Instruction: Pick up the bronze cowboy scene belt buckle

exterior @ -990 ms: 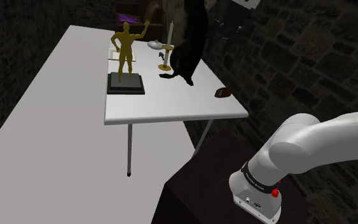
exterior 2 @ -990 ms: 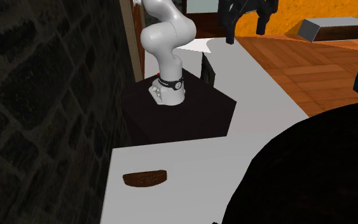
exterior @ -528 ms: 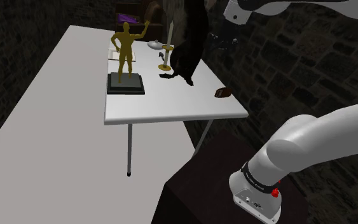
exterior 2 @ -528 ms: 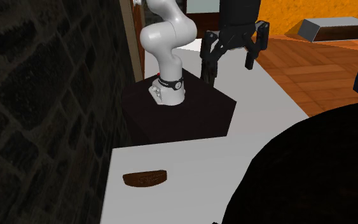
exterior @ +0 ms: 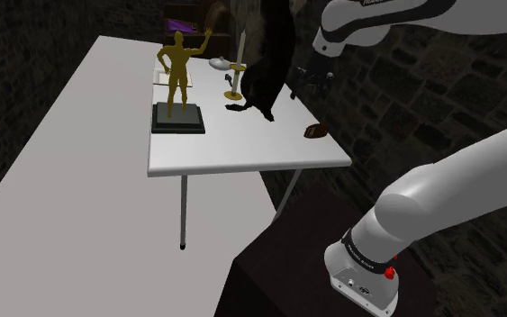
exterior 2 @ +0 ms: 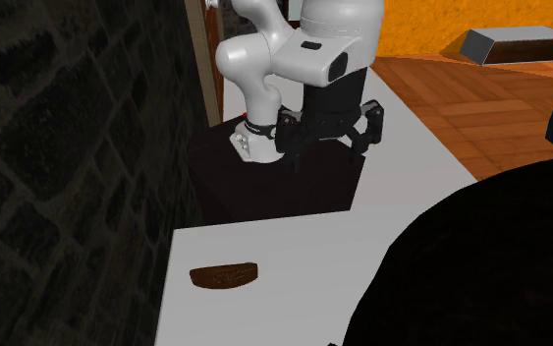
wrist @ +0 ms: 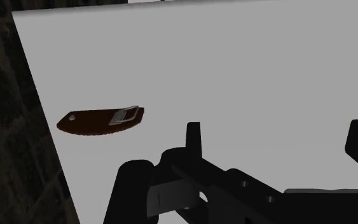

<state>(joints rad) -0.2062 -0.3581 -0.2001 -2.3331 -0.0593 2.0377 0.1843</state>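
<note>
The belt buckle (exterior: pixel 314 131) is a small dark brown oval lying flat on the white table (exterior: pixel 242 153), close to the table edge nearest the stone wall. In the second exterior view the buckle (exterior 2: pixel 224 276) lies near the table's corner, and in the wrist view the buckle (wrist: pixel 101 121) shows a pale metal clasp. My black gripper (exterior: pixel 310 76) hangs open in the air above the buckle, touching nothing. Its fingers stand wide apart (exterior 2: pixel 328 138). In the wrist view the gripper (wrist: pixel 276 143) has bare table between its fingers, and the buckle lies outside the gap, toward the table's edge.
A golden figure (exterior: pixel 177 81) on a black base stands near the table's left edge in the shoulder view. A tall black shape (exterior: pixel 269 54) rises just beside the gripper and looms large (exterior 2: pixel 480 265) in the second exterior view. A small brass stand (exterior: pixel 233 81) sits near it. Dark stone wall (exterior 2: pixel 68 147) borders the table.
The arm has swung down and the open gripper has dropped from high above toward the table, closing in over the buckle. The buckle has not moved.
</note>
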